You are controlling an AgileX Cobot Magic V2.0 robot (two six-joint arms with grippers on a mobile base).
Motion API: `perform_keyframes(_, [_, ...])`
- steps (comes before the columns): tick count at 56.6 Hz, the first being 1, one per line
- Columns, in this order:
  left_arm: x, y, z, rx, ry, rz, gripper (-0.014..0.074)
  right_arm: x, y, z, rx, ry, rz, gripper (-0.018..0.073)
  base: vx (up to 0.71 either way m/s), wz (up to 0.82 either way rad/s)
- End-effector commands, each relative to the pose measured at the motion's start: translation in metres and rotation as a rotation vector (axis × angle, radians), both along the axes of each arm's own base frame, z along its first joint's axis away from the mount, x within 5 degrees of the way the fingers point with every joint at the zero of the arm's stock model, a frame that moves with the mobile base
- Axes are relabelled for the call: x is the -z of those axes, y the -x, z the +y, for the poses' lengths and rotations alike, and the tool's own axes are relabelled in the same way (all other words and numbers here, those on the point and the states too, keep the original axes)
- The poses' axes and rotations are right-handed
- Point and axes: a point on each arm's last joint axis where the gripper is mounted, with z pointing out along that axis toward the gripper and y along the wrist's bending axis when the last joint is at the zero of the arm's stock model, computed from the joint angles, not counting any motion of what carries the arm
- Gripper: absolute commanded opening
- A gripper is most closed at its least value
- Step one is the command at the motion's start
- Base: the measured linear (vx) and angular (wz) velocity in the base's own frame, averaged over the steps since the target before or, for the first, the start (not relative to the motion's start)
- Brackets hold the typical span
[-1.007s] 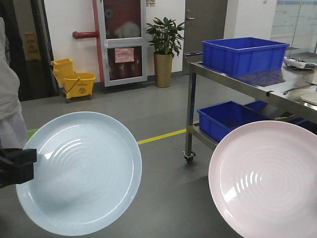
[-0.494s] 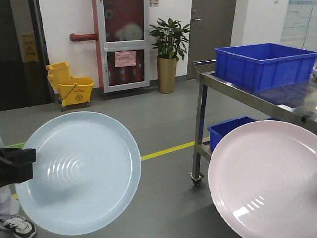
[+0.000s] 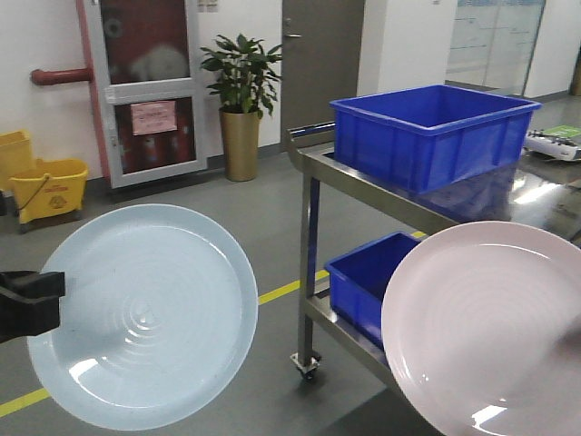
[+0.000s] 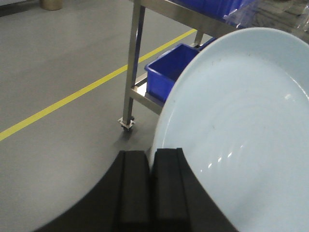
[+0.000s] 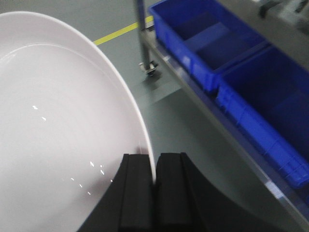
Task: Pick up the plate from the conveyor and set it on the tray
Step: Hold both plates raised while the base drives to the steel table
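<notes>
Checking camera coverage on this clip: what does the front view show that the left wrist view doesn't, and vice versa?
Only the front view: the pink plate, the plant and the yellow bucket. Only the left wrist view: the two fingers of the left pincer, seen close up, closed on the rim of the blue plate. Both: the blue plate, the steel cart, its lower blue bin and the yellow floor line.

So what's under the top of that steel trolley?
A smaller blue plastic bin sits on the steel trolley's lower shelf. In the front view, the round pale pink plate covers the rest of that shelf.
</notes>
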Motion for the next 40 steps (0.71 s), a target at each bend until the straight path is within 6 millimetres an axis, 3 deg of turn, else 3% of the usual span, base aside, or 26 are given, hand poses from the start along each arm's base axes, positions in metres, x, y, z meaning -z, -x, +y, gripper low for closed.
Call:
perform_keyframes(1, [-0.0214,0.0033,0.0012,-0.019,0.046,-0.121,-0.0006,-0.0166,0.001,-0.0006,0.005,-0.005,-0.116,-0.0012,0.48,-0.45])
perform_keyframes(40, [-0.0213,0.0031,0.0012,-0.019,0.045,-0.12,-0.0006,-0.016,0.0001,-0.0006,0.005,-0.005,-0.113,-0.0012,0.41,-0.56])
